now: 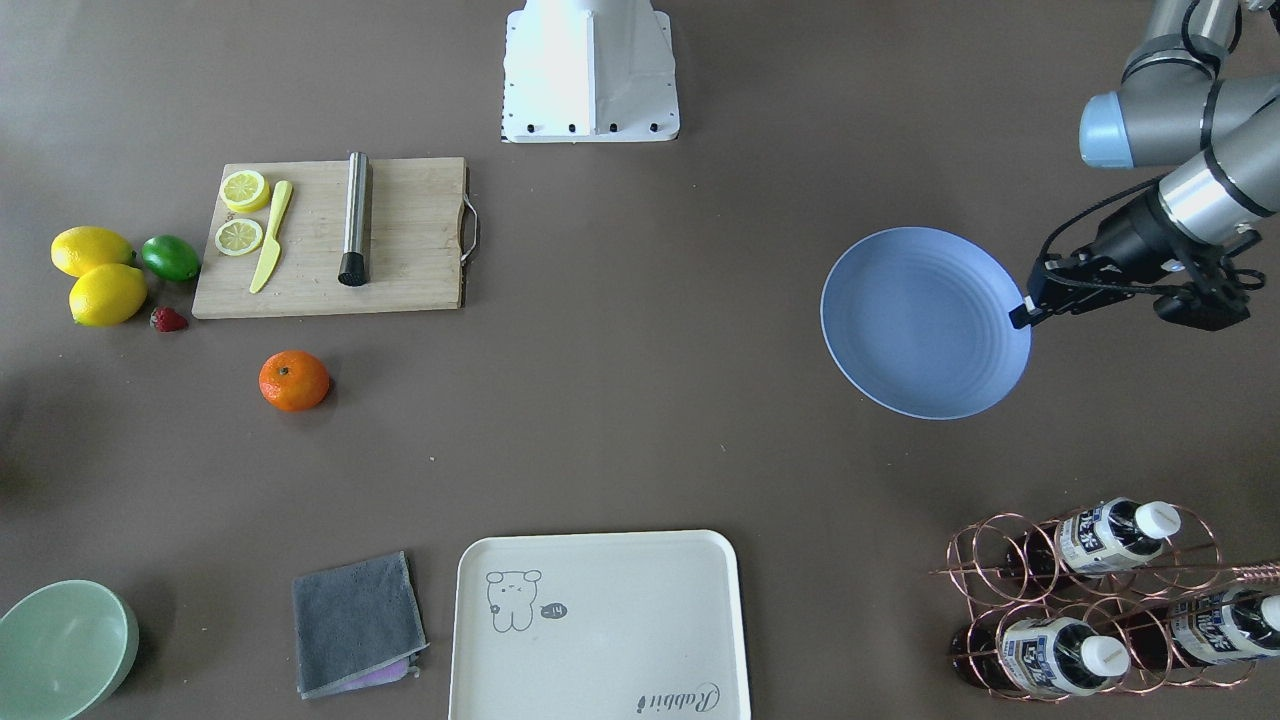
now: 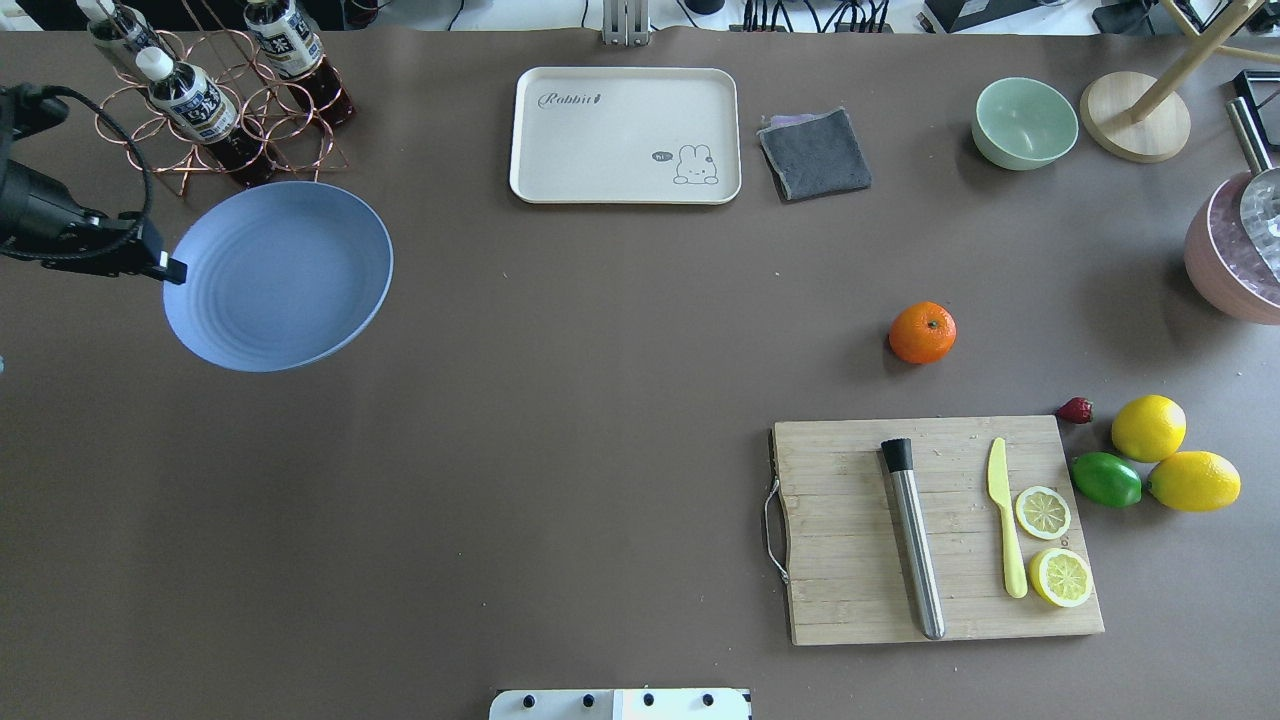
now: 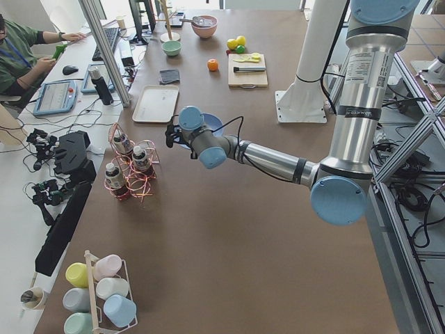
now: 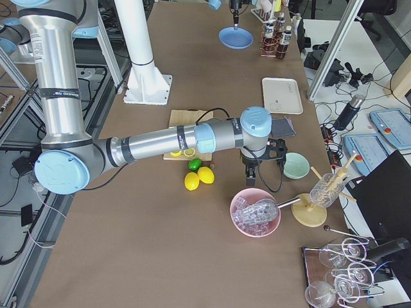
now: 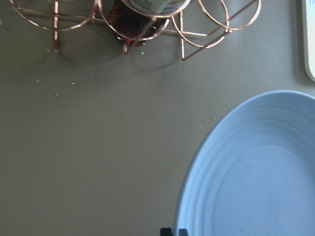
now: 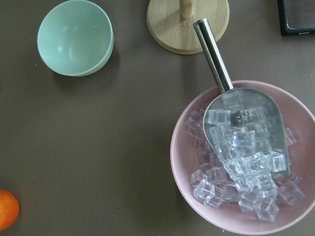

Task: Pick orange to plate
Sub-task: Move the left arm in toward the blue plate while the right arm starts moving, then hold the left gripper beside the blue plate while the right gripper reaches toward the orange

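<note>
While left claw point(image 1: 1022, 312) pinches plate point(image 1: 920, 320) rim, orange point(image 6: 7, 209) lies ungrasped, 8 o'clock in right wrist view; right claw point(image 4: 250, 178) open; reach next.

We find open tabletop around the orange point(image 2: 921, 332) on most sides. Only the cutting board point(image 2: 850, 520) lies near it on the robot's side, with the strawberry point(image 2: 1075, 410) a little off (the lemons point(image 2: 1148, 427) and lime point(image 2: 1106, 479) sit farther out). A broad bare stretch runs from there to the plate point(image 2: 278, 275). There the bottle rack point(image 2: 200, 165) crowds the far rim, and the left gripper point(image 2: 176, 271) sits at the outer edge.
</note>
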You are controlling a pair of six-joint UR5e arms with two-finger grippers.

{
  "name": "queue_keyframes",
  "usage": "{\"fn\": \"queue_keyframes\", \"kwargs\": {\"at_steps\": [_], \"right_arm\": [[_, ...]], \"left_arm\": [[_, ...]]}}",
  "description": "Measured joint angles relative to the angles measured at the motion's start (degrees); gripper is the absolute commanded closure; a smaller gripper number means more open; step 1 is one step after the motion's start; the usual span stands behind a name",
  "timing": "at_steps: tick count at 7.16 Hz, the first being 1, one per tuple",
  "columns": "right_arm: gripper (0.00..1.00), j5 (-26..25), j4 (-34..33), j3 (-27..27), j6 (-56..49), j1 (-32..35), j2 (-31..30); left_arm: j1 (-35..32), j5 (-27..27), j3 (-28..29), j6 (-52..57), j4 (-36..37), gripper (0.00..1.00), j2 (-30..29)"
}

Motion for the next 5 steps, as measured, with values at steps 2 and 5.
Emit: {"fn": "queue_keyframes", "kwargs": {"at_steps": [2,5], "right_arm": [[0.00,-3.78,9.21,-0.27,14.97,-8.13,1.94],[0.00,-10.32,12.29,-0.95,26.46,-19.01,7.12]], "left_arm": [[8.41,7.52,-3.23,-10.63,0.29,1.00,-3.65],[18.92,18.08,-2.67,-20.04,2.74,1.00,-11.84]]}}
